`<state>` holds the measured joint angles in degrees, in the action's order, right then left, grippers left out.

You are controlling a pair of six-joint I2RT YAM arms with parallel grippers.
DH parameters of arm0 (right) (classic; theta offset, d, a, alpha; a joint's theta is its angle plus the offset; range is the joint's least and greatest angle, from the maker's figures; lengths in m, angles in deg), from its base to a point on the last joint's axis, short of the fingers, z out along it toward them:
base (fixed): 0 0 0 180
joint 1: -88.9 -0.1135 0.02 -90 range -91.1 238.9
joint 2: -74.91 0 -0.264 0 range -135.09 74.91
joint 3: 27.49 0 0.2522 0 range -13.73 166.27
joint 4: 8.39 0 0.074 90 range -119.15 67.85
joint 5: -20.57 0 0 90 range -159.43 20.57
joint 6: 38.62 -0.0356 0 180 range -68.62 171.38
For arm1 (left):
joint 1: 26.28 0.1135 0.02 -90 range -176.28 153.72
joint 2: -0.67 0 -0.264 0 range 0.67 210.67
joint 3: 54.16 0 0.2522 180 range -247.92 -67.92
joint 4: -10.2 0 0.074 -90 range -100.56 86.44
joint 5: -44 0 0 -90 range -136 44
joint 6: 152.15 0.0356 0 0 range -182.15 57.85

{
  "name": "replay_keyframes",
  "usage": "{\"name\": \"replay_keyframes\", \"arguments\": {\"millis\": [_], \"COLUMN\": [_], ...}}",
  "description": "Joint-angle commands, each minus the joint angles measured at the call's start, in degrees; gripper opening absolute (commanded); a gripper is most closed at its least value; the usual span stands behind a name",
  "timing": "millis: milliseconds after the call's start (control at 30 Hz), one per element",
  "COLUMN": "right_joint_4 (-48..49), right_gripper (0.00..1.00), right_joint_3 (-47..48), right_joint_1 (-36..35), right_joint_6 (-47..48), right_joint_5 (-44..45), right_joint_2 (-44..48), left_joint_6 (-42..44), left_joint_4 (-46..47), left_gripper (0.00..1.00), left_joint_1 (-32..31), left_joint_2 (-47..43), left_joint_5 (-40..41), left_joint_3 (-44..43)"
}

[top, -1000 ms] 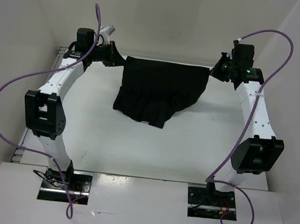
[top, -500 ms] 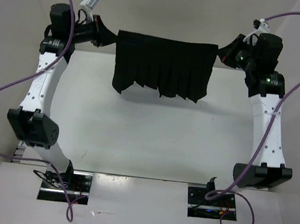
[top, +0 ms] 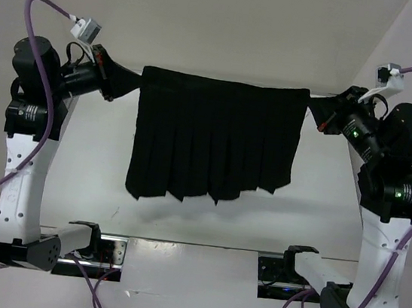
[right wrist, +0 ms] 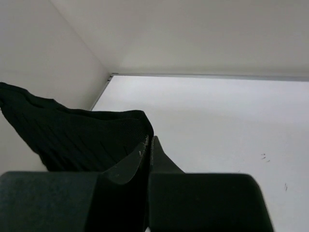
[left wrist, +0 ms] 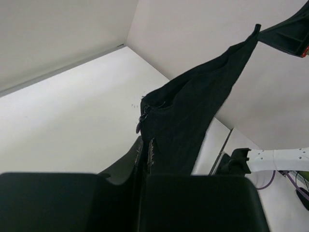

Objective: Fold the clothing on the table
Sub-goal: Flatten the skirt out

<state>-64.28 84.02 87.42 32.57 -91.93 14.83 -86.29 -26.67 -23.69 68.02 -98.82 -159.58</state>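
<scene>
Below, the table (top: pixel 319 214) carries nothing of the pleated skirt (top: pixel 216 136), which hangs spread above it and appears clear of the surface, probably so that the pleats fall flat before folding. The jagged hem (top: pixel 201 193) points down. The waistband (top: pixel 223 82) runs level, with its long axis from left to right. The left gripper (top: pixel 130 80) and the right gripper (top: pixel 317 109) each have their jaws clamped on a waistband corner, drawing it taut.

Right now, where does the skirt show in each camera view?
Top external: the skirt hangs spread across the centre, waistband on top.
Left wrist: the skirt runs from the bottom centre up to the top right.
Right wrist: the skirt fills the lower left.
Shared landmark: the white table below it.
</scene>
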Motion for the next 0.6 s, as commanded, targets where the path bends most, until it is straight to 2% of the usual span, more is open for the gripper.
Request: {"name": "replay_keyframes", "arguments": {"millis": [0,167,267,367,433,567], "right_joint_4": [2.04,8.90,12.42,14.44,14.44,15.59], "right_gripper": [0.00,0.00,0.00,0.00,0.00,0.00], "right_joint_3": [-0.89,-5.56,-6.09,-1.63,0.67,6.20], "right_joint_1": [1.39,1.39,1.39,1.39,1.39,1.39], "right_joint_6": [0.09,-2.19,-2.81,-2.81,-2.20,-1.67], "right_joint_5": [2.99,1.94,0.09,0.09,1.14,2.29], "right_joint_2": [-5.20,-16.54,-26.74,-36.93,-43.68,-49.51], "left_joint_6": [0.59,-0.64,-0.64,-0.12,-0.91,-2.58], "left_joint_4": [-0.79,4.74,5.89,6.41,8.69,10.28], "left_gripper": [0.00,0.00,0.00,0.00,0.00,0.00], "left_joint_1": [1.45,1.98,1.98,1.28,1.28,0.75], "left_joint_2": [5.75,17.97,29.03,43.51,47.76,53.58], "left_joint_5": [3.58,2.81,2.81,2.81,1.58,3.07], "left_joint_3": [-1.07,-0.54,-2.99,-8.51,-10.90,-16.00]}}
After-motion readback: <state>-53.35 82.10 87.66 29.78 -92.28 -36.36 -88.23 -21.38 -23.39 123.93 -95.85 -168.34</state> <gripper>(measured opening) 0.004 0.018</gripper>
